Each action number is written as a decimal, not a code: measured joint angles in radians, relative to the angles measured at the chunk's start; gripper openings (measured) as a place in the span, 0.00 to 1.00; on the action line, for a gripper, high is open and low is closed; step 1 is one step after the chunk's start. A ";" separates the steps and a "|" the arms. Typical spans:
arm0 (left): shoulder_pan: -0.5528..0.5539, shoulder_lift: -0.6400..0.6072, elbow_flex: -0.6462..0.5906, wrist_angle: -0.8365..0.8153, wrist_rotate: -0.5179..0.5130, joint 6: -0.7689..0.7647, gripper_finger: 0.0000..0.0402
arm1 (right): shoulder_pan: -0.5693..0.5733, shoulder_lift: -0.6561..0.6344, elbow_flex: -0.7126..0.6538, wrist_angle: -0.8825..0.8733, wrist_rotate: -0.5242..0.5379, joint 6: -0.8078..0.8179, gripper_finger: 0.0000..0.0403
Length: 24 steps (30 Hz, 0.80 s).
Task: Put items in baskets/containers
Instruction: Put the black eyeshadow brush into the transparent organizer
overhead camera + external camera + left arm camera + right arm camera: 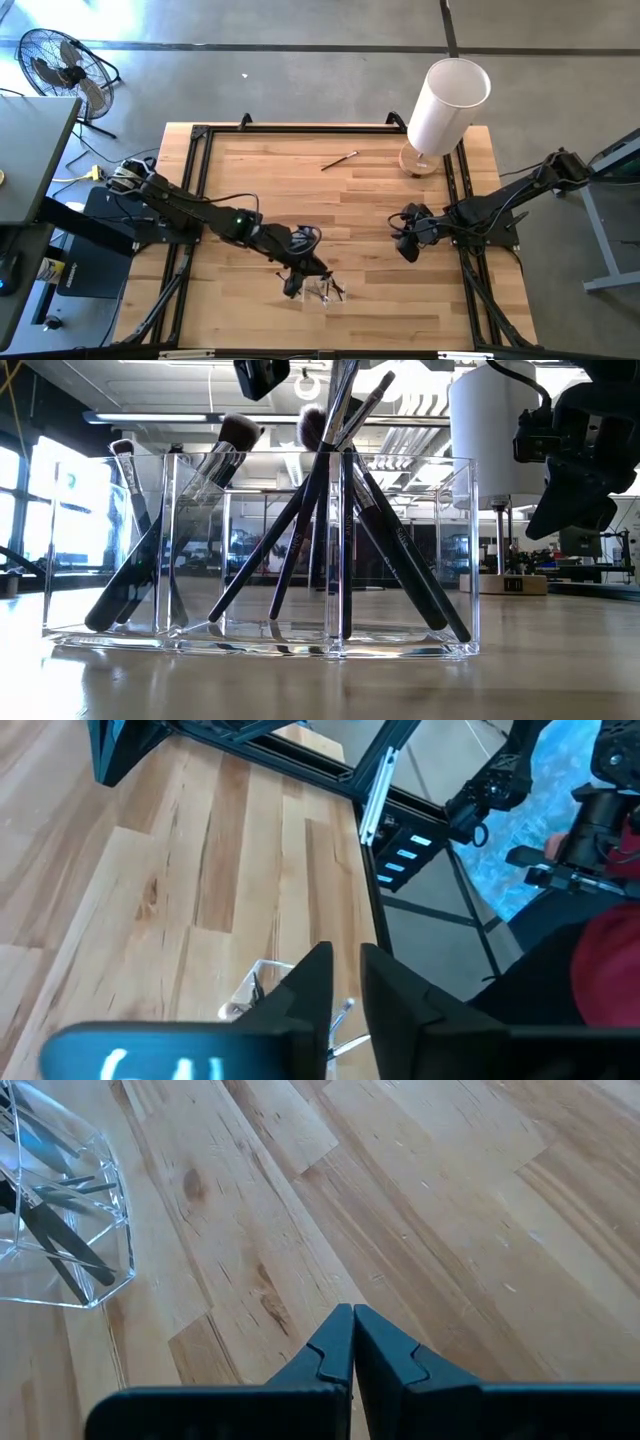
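Your left gripper [345,982] is hovering, jaws slightly parted, partly hiding the clear holder [258,988] beneath; right gripper [353,1330] is waiting clenched, grasping nothing.

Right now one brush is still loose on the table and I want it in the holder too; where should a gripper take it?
Grip the loose brush at mid-handle, coming straight down with the jaws set across its length. It lies flat and slanted on bare wood left of the white cylinder, with nothing beside it. The shut right gripper looks nearer.

The clear holder [322,291] was partly hidden under the left gripper [296,283] from above, and brush tops [345,380] got chopped off at the low view's edge.
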 joint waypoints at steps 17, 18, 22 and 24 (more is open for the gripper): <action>0.176 -0.073 0.003 -0.132 0.068 0.029 0.20 | -0.001 0.000 0.000 0.025 0.018 0.000 0.02; 0.199 -0.078 0.002 -0.182 0.082 0.029 0.19 | -0.001 0.000 0.000 0.037 0.032 0.000 0.02; 0.288 -0.081 0.001 -0.337 0.091 0.029 0.08 | -0.001 0.000 0.000 0.080 0.085 0.000 0.02; 0.327 -0.081 0.001 -0.419 0.091 0.029 0.02 | -0.001 0.000 0.000 0.101 0.103 0.000 0.02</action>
